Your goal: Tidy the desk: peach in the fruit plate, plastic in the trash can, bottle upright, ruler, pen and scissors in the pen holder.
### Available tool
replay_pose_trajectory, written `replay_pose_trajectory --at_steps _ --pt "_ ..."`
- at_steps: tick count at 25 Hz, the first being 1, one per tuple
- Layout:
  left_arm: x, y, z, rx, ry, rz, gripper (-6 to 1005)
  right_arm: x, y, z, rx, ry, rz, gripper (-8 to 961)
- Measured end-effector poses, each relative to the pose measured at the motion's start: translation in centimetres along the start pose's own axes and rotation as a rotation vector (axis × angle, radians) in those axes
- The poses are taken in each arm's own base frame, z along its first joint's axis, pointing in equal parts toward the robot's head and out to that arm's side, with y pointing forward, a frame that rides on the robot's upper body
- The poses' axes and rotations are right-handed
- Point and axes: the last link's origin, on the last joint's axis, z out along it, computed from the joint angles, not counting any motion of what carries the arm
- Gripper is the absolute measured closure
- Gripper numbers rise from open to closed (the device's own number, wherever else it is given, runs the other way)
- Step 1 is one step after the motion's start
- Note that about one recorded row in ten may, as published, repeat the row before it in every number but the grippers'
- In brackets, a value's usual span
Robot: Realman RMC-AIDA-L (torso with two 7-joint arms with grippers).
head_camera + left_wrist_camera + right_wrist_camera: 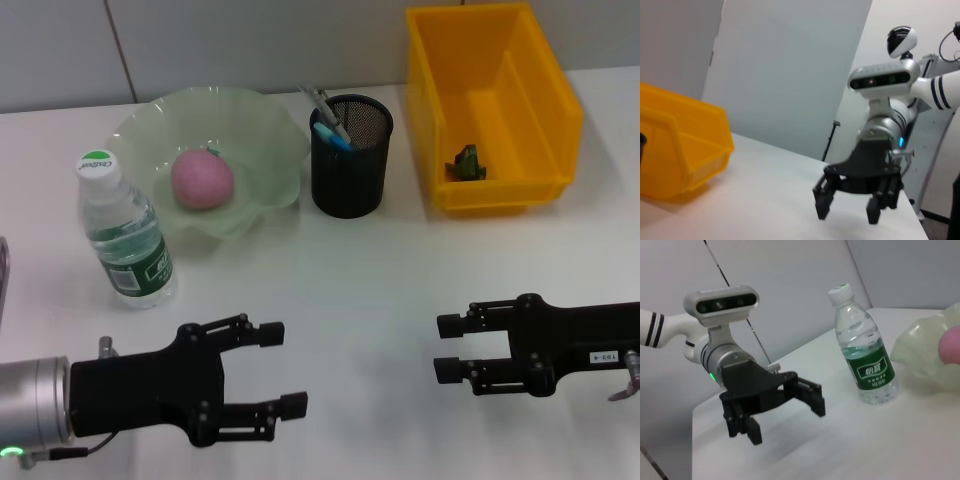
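From my head camera, both tools hover low over the bare near part of the white worktop (360, 300). The left tool (283, 368) sits at 7 o'clock, jaws spread wide and holding nothing; the right tool (448, 348) at 4 o'clock, partly open and empty. The water bottle (125, 232) stands upright at 10 o'clock, just beyond the left tool. The pink peach (202, 180) rests in the green fruit plate (262, 125) at 11. The black mesh pen holder (352, 160) with pens is at 12, the yellow bin (500, 110) at 1.
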Motion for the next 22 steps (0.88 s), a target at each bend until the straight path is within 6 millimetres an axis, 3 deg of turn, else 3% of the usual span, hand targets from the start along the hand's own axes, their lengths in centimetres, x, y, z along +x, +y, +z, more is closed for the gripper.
replay_pose_trajectory --at_steps 22 --pt "0.76 -0.3 -1.0 -0.017 -0.005 0.015 140 -0.48 -0.2 0.96 -0.005 -0.007 -0.024 317"
